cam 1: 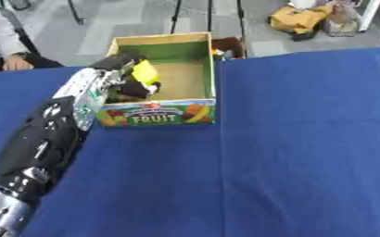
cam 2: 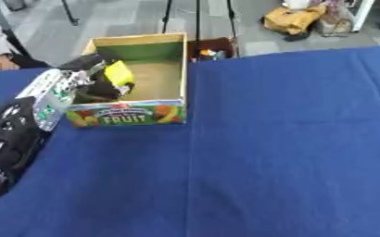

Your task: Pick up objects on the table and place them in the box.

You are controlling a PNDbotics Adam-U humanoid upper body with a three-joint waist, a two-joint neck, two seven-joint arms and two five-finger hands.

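A small yellow block-shaped object (cam 1: pixel 145 71) is held in the curled fingers of the black left hand (cam 1: pixel 127 76) directly above the near-left corner of the open cardboard fruit box (cam 1: pixel 195 42), so only release downward is judged needed.

Table (cam 1: pixel 290 162) draped in blue cloth, open cardboard fruit box (cam 1: pixel 157 113) standing near its far edge
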